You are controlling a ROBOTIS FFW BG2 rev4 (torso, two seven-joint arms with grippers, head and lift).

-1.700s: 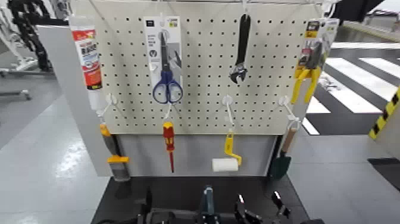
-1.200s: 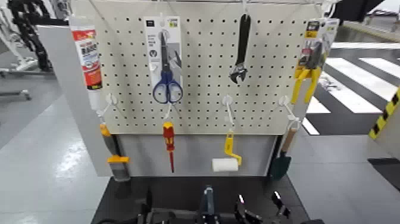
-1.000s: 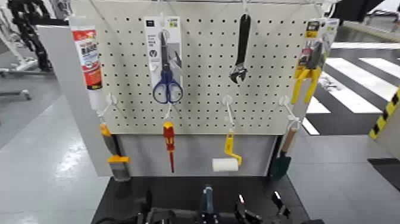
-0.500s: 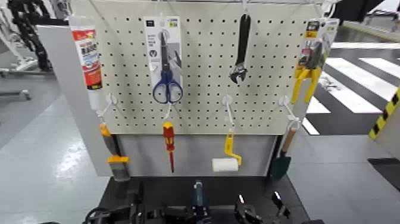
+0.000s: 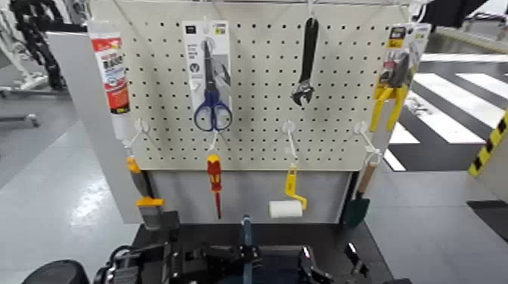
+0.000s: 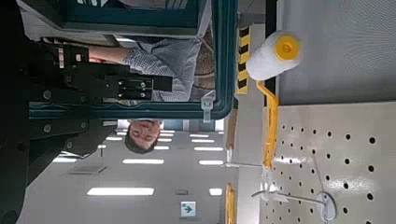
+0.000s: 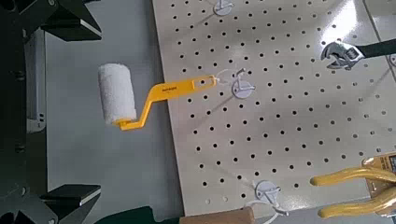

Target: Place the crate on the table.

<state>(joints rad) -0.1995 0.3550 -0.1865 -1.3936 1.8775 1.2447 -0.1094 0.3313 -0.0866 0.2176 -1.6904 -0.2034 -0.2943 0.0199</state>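
Note:
The crate [image 5: 269, 270] shows at the bottom edge of the head view, dark with a blue inside, and its thin upright blue bar [image 5: 246, 236] stands at its left end. It is over the black table [image 5: 332, 234], below the white pegboard [image 5: 257, 91]. My left gripper [image 5: 160, 260] is at the crate's left end and shut on it. The crate's blue-green rim [image 6: 224, 65] shows in the upper left and middle of the left wrist view. My right gripper [image 5: 329, 260] is at the crate's right side, fingers [image 7: 65, 19] wide apart and open. Most of the crate is out of view.
Tools hang on the pegboard: scissors [image 5: 212, 106], a wrench [image 5: 306, 64], yellow pliers [image 5: 389, 102], a red screwdriver [image 5: 215, 181] and a yellow paint roller [image 5: 287, 205]. A glue tube [image 5: 112, 72] hangs at the left. A person [image 6: 154, 65] shows in the left wrist view. Grey floor lies on both sides.
My left arm has come into view from the lower left. The crate's upright bar has shifted left and risen. The right gripper has stayed put.

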